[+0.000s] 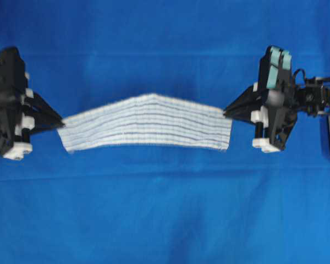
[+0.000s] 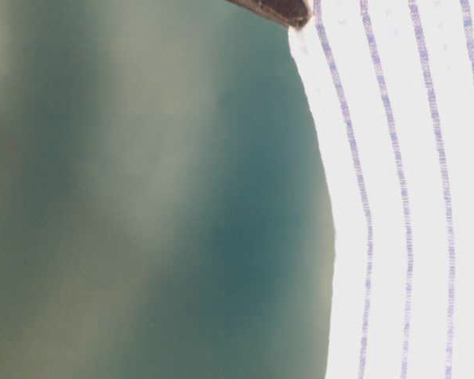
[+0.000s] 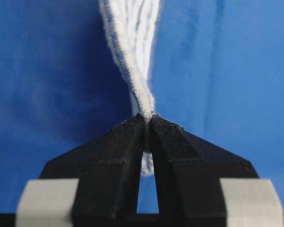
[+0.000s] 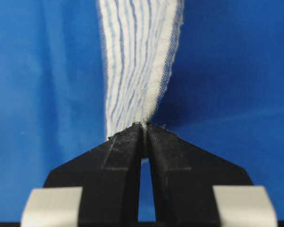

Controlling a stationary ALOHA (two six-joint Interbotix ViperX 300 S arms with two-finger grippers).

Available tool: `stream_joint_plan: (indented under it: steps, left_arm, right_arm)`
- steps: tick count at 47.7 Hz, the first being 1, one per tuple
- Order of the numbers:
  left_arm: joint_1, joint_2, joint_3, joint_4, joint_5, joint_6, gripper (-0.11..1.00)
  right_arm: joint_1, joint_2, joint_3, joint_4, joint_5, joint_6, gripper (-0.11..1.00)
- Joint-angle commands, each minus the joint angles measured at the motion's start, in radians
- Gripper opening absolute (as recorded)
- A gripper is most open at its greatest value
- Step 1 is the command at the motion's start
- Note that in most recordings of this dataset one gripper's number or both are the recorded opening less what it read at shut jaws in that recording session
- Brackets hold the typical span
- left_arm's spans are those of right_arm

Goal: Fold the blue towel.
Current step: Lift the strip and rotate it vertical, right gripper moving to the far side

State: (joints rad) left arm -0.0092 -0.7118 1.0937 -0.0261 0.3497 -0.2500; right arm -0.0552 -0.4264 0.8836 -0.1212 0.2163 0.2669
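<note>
A plain solid-blue table covering [image 1: 165, 220] fills the overhead view, lightly creased, with a faint fold line running across below the middle. In the table-level view the background is only a blurred green-grey wash, so nothing of the room can be made out there.

The blue towel [image 1: 148, 124] is stretched between the two arms across the middle of the covering, well away from every edge. It is white woven cloth with a fine light-blue check and darker blue stripes running along its length. Its upper edge rises to a low peak near the middle, and the cloth hangs spread out at each end.

The left gripper [image 3: 146, 124] is clamped tight on the towel's left end, and the right gripper [image 4: 144, 126] is pinched the same way on its right end.
</note>
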Motion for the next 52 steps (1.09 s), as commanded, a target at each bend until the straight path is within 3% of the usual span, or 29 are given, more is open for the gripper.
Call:
stream_joint_plan:
  steps: [1,11,23,37,52]
  left_arm:
    - [-0.026,0.04,-0.037,-0.002,-0.055,0.002,0.02]
    - [-0.129,0.173,-0.095,-0.002,-0.198,0.005,0.02]
    - [-0.186,0.324,-0.201,-0.002,-0.284,0.015,0.02]
    - [-0.193,0.509,-0.39,0.0,-0.301,0.083,0.02]
    - [-0.201,0.6,-0.499,0.0,-0.305,0.121,0.02]
  right_arm:
    - [-0.048,0.015,-0.04,-0.012,-0.015,0.003,0.05]
    - [-0.193,0.103,-0.115,-0.072,-0.017,0.002,0.05]
    - [-0.334,0.216,-0.239,-0.17,-0.017,-0.002,0.05]
    - [-0.414,0.334,-0.396,-0.256,-0.029,-0.005,0.05]
    - [-0.44,0.387,-0.474,-0.276,-0.031,-0.011,0.05]
